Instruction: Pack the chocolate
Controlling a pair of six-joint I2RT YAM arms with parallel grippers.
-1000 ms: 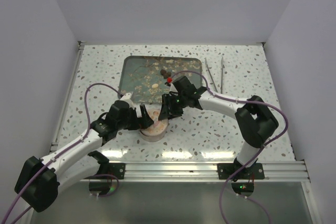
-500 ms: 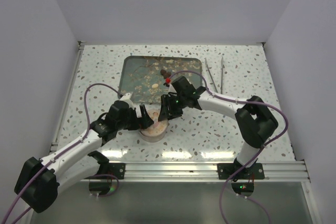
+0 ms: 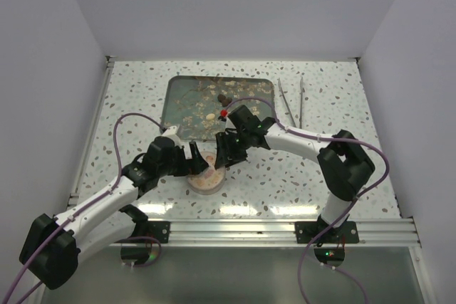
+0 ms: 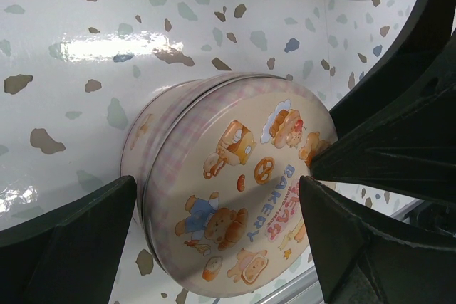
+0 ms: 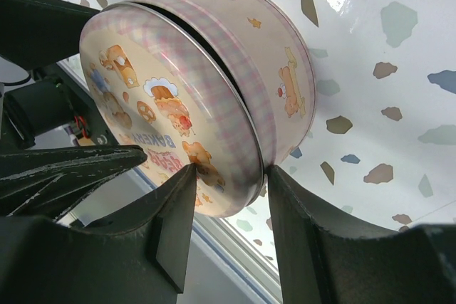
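A round pink tin (image 3: pixel 206 176) with bear pictures stands on the speckled table near the front. Its lid (image 5: pixel 171 105) sits tilted, with a dark gap along one side. My right gripper (image 5: pixel 228 172) is shut on the lid's rim, one finger on the top face and one under the edge; it also shows in the top view (image 3: pixel 222 153). My left gripper (image 4: pixel 217 190) is open, one finger over the lid's face and the other at the tin's left edge, a thin gap showing on the left. Small chocolate pieces (image 3: pixel 209 114) lie in the dark tray (image 3: pixel 174 97) behind.
Two metal tweezers (image 3: pixel 287 102) lie on the table right of the tray. The aluminium rail (image 3: pixel 285 229) runs along the near edge. White walls close in the table on the left, right and back.
My right gripper has shifted slightly left and nearer over the tin. The tin has slid a little toward the front edge. The left arm has barely moved.
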